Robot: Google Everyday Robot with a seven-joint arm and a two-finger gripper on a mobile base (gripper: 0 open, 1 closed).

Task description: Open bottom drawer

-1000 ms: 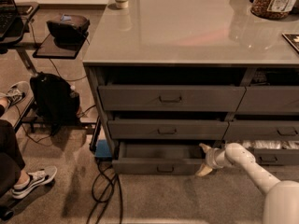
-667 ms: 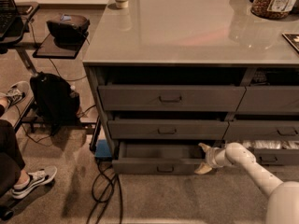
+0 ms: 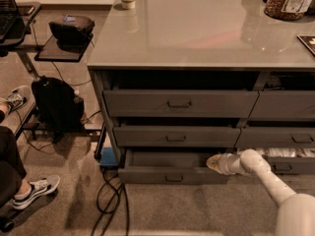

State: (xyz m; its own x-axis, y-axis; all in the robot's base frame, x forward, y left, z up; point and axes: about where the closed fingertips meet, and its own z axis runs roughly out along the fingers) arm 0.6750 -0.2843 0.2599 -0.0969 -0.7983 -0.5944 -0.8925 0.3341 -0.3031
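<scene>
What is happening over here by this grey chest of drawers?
A robot's white arm reaches in from the lower right. Its gripper is at the right end of the wide, shallow dark grey bottom drawer. That drawer is partly pulled out, with its plain flat interior showing. The taller grey drawer directly above it sits further in. Nothing is touching the small central loop pull.

Dim, warm; jaws at bottom drawer (image 3: 147, 175)

Brownish carpet floor (image 3: 197, 213) under dim warm light. A wide glossy grey countertop (image 3: 197, 33) fills the far centre. Left, a black backpack (image 3: 56, 104) stands beside a dark desk (image 3: 54, 55); cables (image 3: 112, 195) trail near.
</scene>
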